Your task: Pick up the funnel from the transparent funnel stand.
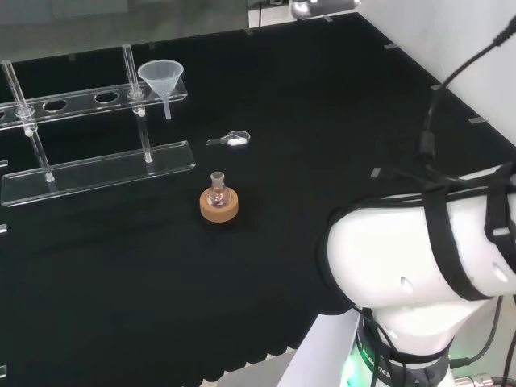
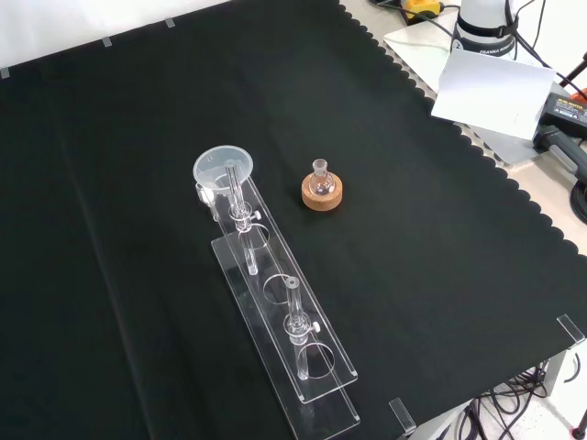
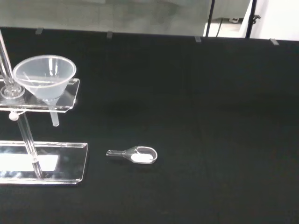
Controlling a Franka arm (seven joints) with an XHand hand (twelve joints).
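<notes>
One funnel (image 1: 162, 78) sits in the end hole of the transparent funnel stand (image 1: 97, 169), at the stand's right end in the head view and its far end in the front view; its cone rests on the upper shelf so the stem hangs free below, which should let it lift straight up; a small flask (image 1: 217, 190) stands upright in a cork ring (image 1: 218, 207) near the stand, apart from it; a small clear scoop (image 3: 135, 154) lies flat on the cloth (image 1: 306, 145) beside the stand; whether the hand is open or closed I cannot tell.
</notes>
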